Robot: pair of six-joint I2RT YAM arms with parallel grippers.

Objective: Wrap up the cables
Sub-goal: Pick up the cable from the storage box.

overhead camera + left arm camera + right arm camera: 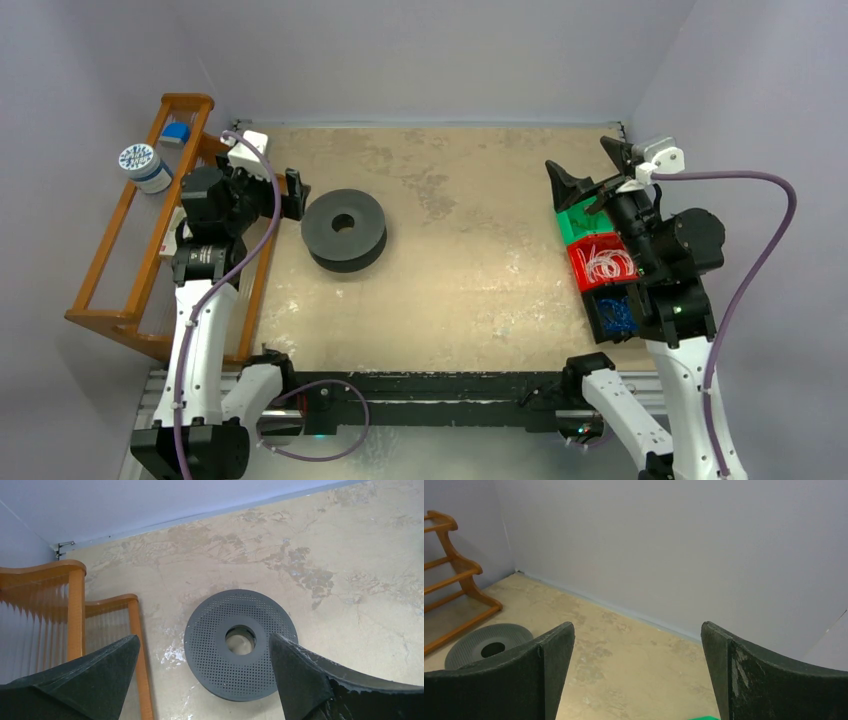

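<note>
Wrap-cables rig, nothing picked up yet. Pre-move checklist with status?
1. The left end effector open and empty: ok.
2. The right end effector open and empty: ok.
3. The cables lying in the red bin, not gripped: ok.
4. The spool flat on the table, hole up, no wire seen on it: ok.
5. Right camera sees the cables: not ok, it faces the far wall.
6. Loops free of knots: cannot tell.

Table (pixel 470 260) centre lies open; black disc (pixel 344 229) just ahead of the left gripper (pixel 204 641), rack (pixel 105 324) apparently close behind, bins (pixel 578 222) far right.
</note>
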